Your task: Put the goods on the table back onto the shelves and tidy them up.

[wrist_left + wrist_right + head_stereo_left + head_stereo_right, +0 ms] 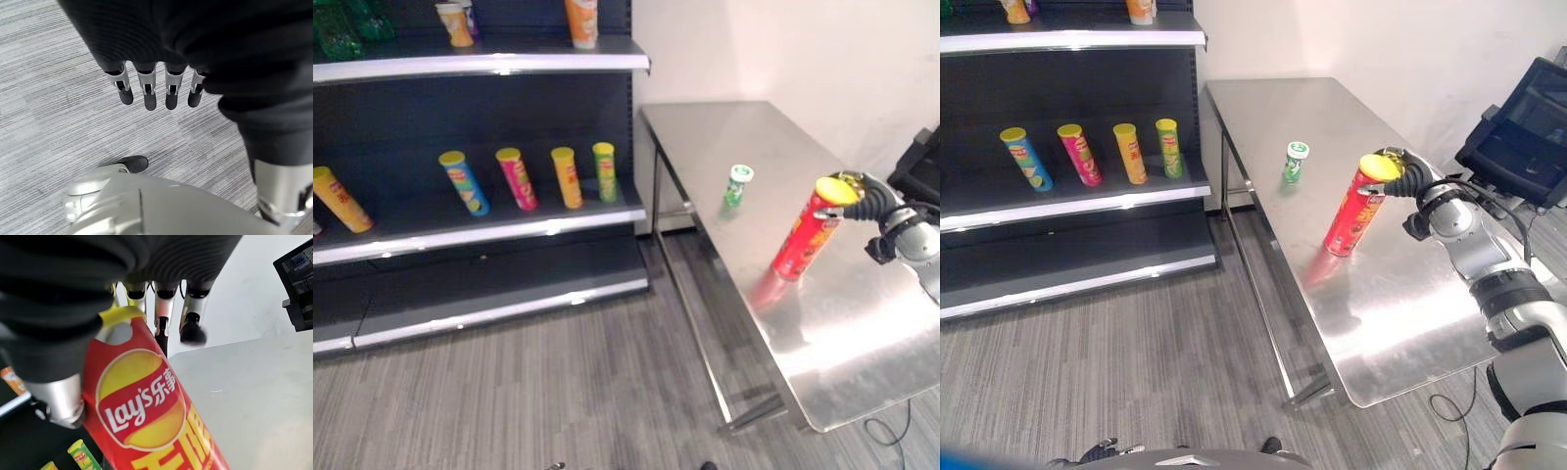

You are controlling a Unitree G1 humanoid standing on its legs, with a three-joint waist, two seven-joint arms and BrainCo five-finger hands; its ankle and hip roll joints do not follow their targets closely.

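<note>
Left eye view: red can (pixel 806 235) with a yellow lid is standing tilted on the steel table (pixel 842 333), near its left edge. Right hand (pixel 867 204) is reaching in from the right and gripping the can's top, fingers wrapping round the lid. Small green bottle (pixel 737 185) is standing farther back on the table, apart from the can. Dark shelf (pixel 480 225) to the left is carrying a row of leaning cans: blue, pink, orange, green.

Right eye view: same layout; a dark office chair is sitting just beyond the table's right side.

Left wrist view: left hand (pixel 156 88) is hanging over grey striped floor (pixel 44 117), fingers straight, relaxed, holding nothing.

Right wrist view: red can is running close under the right hand's cover, fingers (pixel 164 313) curling at its yellow rim.
</note>
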